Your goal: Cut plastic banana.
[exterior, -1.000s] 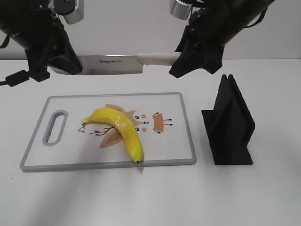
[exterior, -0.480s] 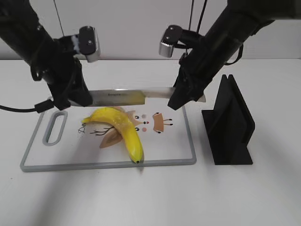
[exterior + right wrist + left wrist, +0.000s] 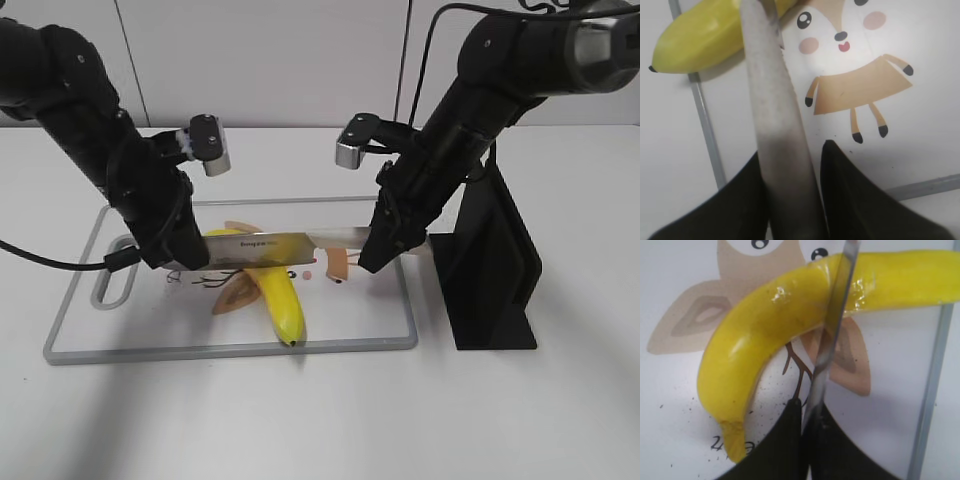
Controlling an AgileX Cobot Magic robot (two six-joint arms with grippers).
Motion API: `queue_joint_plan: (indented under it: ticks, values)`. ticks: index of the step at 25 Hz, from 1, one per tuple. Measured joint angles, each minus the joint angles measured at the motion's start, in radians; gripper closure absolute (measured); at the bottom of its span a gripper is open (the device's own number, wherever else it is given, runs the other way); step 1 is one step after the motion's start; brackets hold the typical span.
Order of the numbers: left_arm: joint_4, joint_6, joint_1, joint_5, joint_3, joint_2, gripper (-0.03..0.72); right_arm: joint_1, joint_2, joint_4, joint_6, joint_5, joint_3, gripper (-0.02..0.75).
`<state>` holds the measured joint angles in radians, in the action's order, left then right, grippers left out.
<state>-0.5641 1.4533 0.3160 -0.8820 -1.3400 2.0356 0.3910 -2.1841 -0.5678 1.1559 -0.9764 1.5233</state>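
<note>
Pinching the steel knife [image 3: 270,246] at both ends, left gripper [image 3: 185,255] on blade, right gripper [image 3: 378,250] on pale handle; edge meets glossy curved banana [image 3: 272,292]; printed board [image 3: 390,335], white counter [image 3: 520,410].

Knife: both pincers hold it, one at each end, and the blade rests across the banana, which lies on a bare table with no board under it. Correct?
Not quite. The knife is held at both ends by the left pincer and right pincer, across the banana, but the banana lies on a cutting board with a printed cartoon, as the exterior view shows.
</note>
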Motion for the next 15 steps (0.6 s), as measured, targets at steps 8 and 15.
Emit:
queue_joint_plan:
  ticks: [8, 15]
  values:
    - [-0.001, 0.002, 0.002, -0.004, -0.003, -0.024, 0.695, 0.0, 0.005, 0.028, -0.037, -0.044, 0.024, 0.501]
    - [0.004, -0.005, 0.009, -0.062, -0.069, -0.177, 0.695, 0.001, 0.129, 0.121, -0.12, -0.217, 0.191, 0.501]
